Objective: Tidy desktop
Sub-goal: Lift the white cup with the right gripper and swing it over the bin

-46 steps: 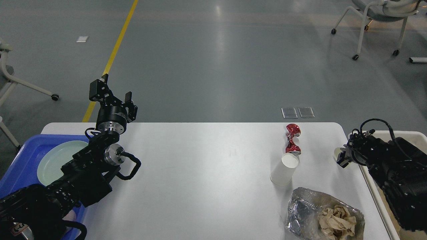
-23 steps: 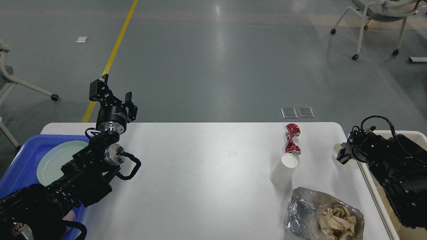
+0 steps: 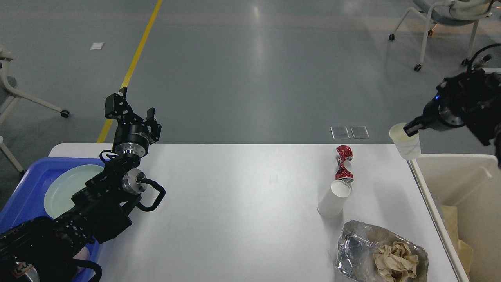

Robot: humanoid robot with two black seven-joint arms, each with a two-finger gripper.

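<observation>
The white desktop fills the lower part of the head view. On its right side stand a white paper cup, a crushed red can just behind it, and a foil tray holding crumpled brown paper. My right gripper is raised at the right, above the table's far right corner, shut on the rim of a second white cup. My left gripper points level and forward over the table's far left edge, open, with nothing between its fingers.
A blue tray with a pale green plate sits at the left under my left arm. A beige bin with some paper inside stands off the table's right edge. Wheeled chairs stand on the floor beyond.
My right gripper has lifted the white cup from the table's right edge, up and slightly back, baring the bin below. The left arm has not moved.
</observation>
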